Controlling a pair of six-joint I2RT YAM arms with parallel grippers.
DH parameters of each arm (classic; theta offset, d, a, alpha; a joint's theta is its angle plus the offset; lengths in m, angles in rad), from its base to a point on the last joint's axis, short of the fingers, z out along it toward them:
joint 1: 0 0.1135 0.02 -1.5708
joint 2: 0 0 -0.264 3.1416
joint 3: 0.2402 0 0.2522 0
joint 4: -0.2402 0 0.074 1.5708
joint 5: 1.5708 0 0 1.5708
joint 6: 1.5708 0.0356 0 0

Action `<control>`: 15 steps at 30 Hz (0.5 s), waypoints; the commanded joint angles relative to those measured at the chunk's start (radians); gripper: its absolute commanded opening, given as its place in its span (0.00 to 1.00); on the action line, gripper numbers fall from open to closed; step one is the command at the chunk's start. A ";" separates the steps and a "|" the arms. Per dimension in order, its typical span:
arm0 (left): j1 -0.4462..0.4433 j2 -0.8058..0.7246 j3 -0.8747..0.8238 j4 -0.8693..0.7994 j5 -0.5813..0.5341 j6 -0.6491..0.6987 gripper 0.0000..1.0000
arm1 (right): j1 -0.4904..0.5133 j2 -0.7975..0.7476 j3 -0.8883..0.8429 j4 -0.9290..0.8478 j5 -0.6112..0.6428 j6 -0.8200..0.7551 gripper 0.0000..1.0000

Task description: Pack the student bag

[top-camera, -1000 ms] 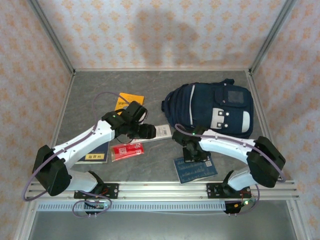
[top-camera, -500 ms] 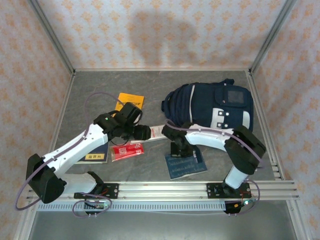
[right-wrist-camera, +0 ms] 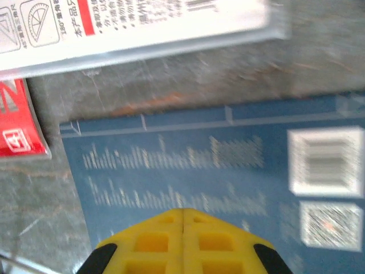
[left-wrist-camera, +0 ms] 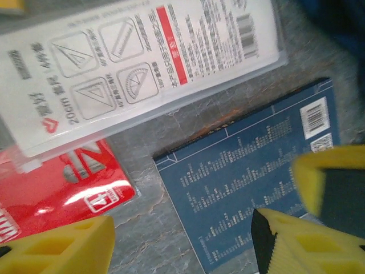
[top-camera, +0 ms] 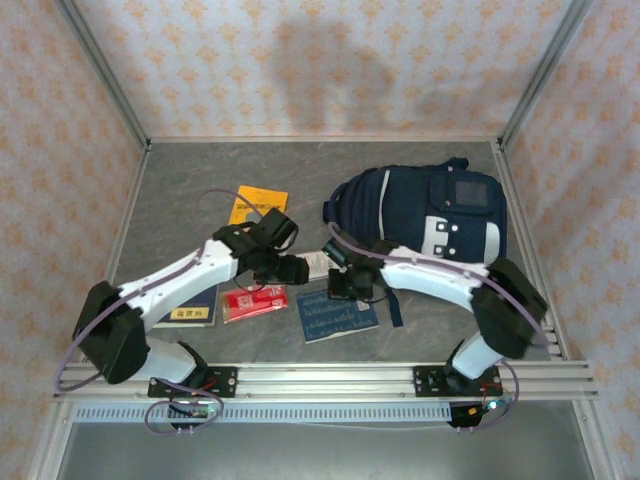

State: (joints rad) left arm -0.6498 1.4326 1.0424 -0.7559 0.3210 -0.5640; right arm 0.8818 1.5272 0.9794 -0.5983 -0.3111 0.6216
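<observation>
Right jaws, together, sit over the blue booklet near the bag. Left jaws stand apart just beside them. Bare worktop lies far left.

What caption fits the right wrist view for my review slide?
Shut right pincer over the blue booklet, white ruler pack and red packet beyond.
</observation>
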 commanded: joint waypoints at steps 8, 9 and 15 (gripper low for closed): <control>-0.094 0.324 0.216 0.055 0.032 0.138 0.64 | 0.009 -0.197 -0.285 -0.085 -0.033 0.109 0.00; -0.094 0.348 0.226 0.058 0.031 0.145 0.64 | 0.011 -0.182 -0.290 -0.077 -0.037 0.110 0.00; -0.094 0.438 0.251 0.061 0.014 0.183 0.63 | -0.009 -0.063 -0.245 -0.058 0.004 0.090 0.00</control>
State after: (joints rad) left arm -0.7460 1.8458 1.2678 -0.6956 0.3511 -0.4263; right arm 0.8825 1.3991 0.7120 -0.6804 -0.3416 0.7074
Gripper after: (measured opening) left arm 0.635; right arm 0.048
